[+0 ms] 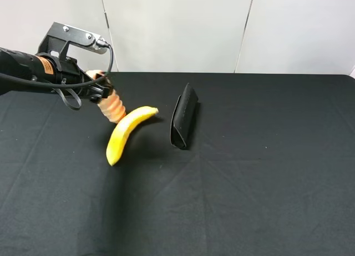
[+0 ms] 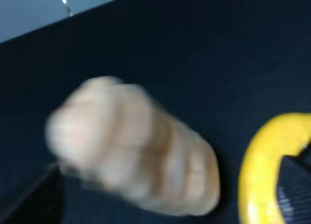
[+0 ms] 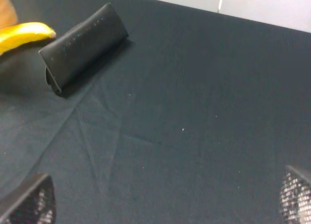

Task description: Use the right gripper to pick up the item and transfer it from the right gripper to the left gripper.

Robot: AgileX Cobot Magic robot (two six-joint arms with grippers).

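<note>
Bread-like item (image 1: 112, 107) looks light, ridged and grippy, best held across its middle; left gripper (image 1: 100, 88) fingers' state unclear, right gripper (image 3: 165, 204) fingers gape empty.

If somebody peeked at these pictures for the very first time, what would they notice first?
Probably the bright yellow banana lying on the black table, left of the middle. Just behind its upper end, the ridged bread loaf hangs tilted at the left gripper. To the banana's right stands a folded black case.

Upper left, the loaf (image 1: 113, 108) is close to the banana (image 1: 126, 132); the case (image 1: 183, 116) lies right of both on the bench (image 1: 249, 184).
</note>
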